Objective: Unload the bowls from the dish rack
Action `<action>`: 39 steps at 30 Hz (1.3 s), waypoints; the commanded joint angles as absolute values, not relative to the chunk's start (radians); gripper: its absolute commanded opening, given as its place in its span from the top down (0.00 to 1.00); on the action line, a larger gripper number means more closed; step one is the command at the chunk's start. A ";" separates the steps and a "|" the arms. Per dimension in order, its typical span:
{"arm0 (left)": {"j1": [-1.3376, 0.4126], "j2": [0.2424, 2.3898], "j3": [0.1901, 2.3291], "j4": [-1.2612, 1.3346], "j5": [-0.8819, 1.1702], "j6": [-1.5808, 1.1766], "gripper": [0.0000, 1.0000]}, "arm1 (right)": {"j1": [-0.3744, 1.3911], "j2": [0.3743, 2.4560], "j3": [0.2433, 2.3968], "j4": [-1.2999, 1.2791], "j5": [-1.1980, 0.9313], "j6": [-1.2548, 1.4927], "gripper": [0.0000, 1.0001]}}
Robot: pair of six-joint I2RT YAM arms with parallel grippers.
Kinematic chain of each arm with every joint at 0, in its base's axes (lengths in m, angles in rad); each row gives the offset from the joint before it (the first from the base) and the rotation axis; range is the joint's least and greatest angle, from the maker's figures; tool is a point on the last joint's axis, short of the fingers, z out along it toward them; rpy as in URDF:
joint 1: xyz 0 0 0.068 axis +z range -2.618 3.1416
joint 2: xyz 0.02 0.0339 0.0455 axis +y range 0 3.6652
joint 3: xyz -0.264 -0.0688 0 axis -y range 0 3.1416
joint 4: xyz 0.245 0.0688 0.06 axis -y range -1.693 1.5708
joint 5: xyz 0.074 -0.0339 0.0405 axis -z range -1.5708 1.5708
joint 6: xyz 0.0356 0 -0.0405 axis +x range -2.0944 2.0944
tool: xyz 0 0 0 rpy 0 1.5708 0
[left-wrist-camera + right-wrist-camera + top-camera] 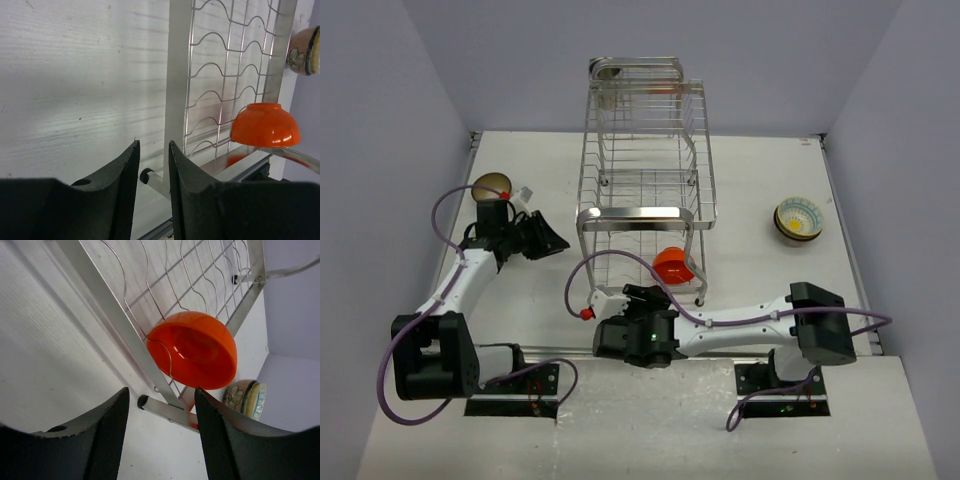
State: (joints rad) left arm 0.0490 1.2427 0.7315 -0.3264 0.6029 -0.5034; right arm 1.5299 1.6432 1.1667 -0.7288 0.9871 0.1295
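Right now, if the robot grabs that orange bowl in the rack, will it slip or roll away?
Probably slippery: the orange bowl looks glossy, with bright highlights. It may roll once freed, since it leans tilted against the dish rack wires. It looks stiff and likely light.

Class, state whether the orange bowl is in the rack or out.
In the rack: the orange bowl stands tipped on edge on its lower wires, one wire loop crossing its face.

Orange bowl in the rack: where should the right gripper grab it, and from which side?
Pinch the rim of the orange bowl, one finger inside, coming from the front of the dish rack with the open right gripper. The bowl stands tilted on edge, hollow facing that gripper; its dome looks too wide.
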 commanded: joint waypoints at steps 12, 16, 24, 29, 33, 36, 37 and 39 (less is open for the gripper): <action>0.018 1.281 0.879 -0.402 0.514 -0.511 0.70 | 1.439 1.514 0.997 -0.617 1.006 -0.070 0.44; 0.011 1.281 0.879 -0.399 0.511 -0.518 0.70 | 1.440 1.540 1.009 -0.604 1.055 -0.115 0.44; -0.017 1.278 0.877 -0.397 0.522 -0.505 0.70 | 1.407 1.615 1.061 -0.588 1.060 -0.155 0.44; -0.017 1.281 0.873 -0.391 0.534 -0.499 0.70 | 1.388 1.617 1.094 -0.583 1.109 -0.179 0.44; -0.017 1.284 0.874 -0.387 0.551 -0.505 0.70 | 1.384 1.618 1.124 -0.594 1.121 -0.202 0.44; -0.017 1.279 0.874 -0.385 0.546 -0.503 0.70 | 1.379 1.614 1.138 -0.571 1.121 -0.241 0.45; -0.017 1.279 0.874 -0.385 0.551 -0.505 0.70 | 1.374 1.614 1.138 -0.563 1.120 -0.253 0.46; -0.017 1.278 0.873 -0.387 0.554 -0.506 0.70 | 1.358 1.611 1.137 -0.534 1.114 -0.285 0.46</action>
